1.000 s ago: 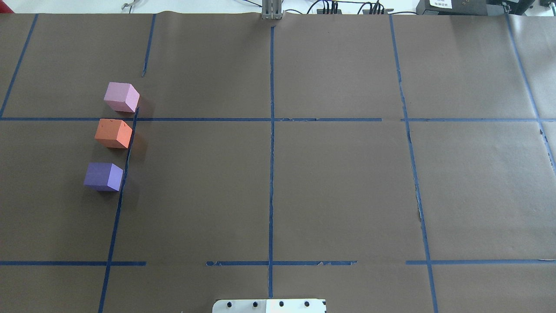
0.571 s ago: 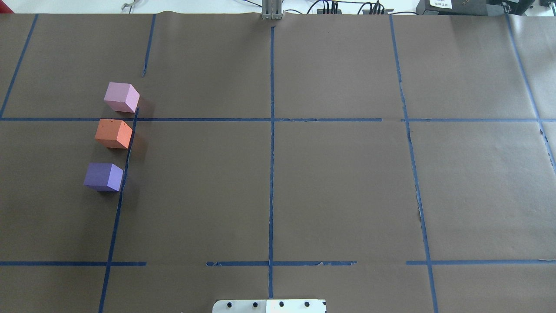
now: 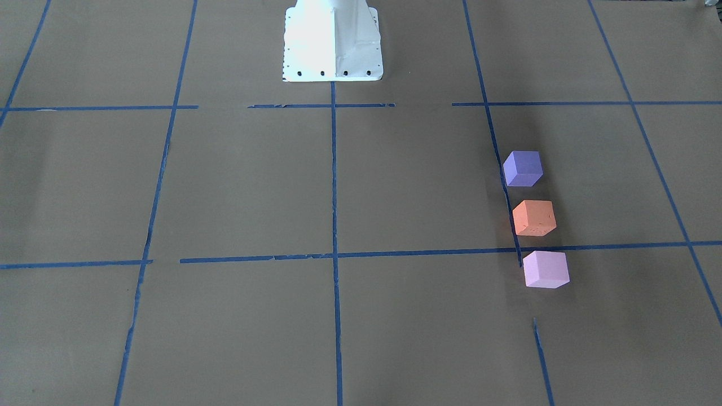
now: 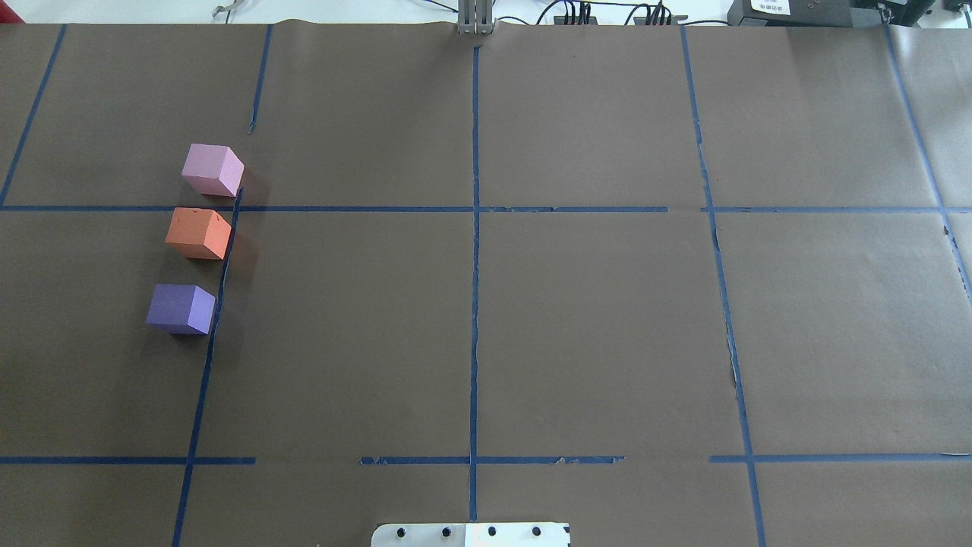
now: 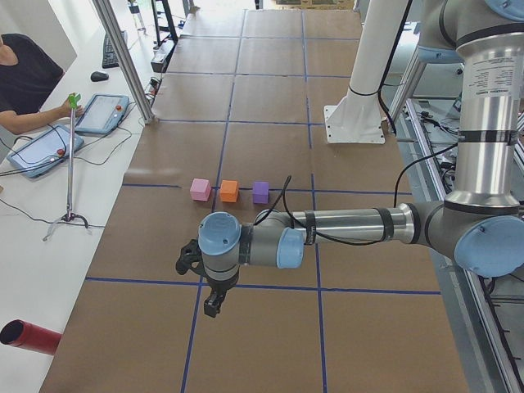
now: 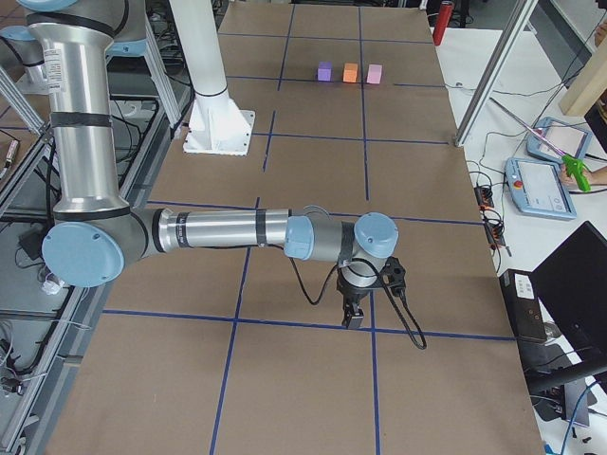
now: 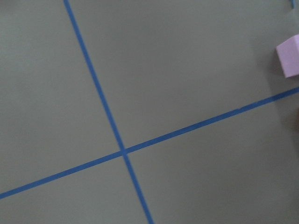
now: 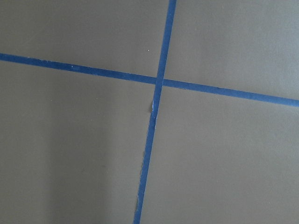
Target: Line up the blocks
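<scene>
Three matte foam cubes in one row beside a blue tape line [image 4: 220, 281] on the brown paper-covered table [image 4: 592, 327], robot's left half. Pale pink-lilac cube [image 4: 213, 169] is farthest from the base, orange cube [image 4: 198, 233] in the middle, dark violet-purple cube [image 4: 181, 308] nearest. Small gaps, none touching. Left gripper [image 5: 211, 303] hangs well apart from them toward the table's left end; right gripper [image 6: 353, 318] is far off at the opposite end. Can't tell the jaw opening on either.

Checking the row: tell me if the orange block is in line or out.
In line: the orange block sits between the pink block and purple block, gaps both sides, along one tape strip.
</scene>
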Motion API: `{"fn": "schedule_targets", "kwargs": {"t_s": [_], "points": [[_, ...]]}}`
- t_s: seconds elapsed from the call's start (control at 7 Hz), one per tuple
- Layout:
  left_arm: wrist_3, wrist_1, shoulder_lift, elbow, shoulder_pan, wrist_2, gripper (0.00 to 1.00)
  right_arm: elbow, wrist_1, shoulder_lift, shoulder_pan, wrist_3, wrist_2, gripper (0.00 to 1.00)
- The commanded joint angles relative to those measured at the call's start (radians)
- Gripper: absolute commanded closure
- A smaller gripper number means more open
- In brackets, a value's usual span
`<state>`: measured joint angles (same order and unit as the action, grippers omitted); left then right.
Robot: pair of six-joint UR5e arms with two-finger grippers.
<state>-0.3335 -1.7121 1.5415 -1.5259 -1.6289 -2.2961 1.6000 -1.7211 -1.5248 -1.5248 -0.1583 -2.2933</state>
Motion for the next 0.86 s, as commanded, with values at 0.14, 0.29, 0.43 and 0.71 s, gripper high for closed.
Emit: {"fn": "schedule_targets", "kwargs": {"t_s": [0.14, 0.29, 0.43, 0.71], "points": [[0.042, -0.003, 0.017, 0.006, 0.001, 0.0, 0.0, 0.0, 0.0, 0.0, 0.0, 0.0, 0.0, 0.0], [0.06, 0.0, 0.012, -0.006, 0.0, 0.0, 0.0, 0.0, 0.0, 0.0, 0.0, 0.0, 0.0, 0.0], [0.062, 0.026, 0.012, -0.023, 0.0, -0.002, 0.0, 0.0, 0.0, 0.0, 0.0, -0.001, 0.0, 0.0], [0.06, 0.028, 0.012, -0.014, 0.0, -0.002, 0.0, 0.0, 0.0, 0.0, 0.0, 0.0, 0.0, 0.0]]}}
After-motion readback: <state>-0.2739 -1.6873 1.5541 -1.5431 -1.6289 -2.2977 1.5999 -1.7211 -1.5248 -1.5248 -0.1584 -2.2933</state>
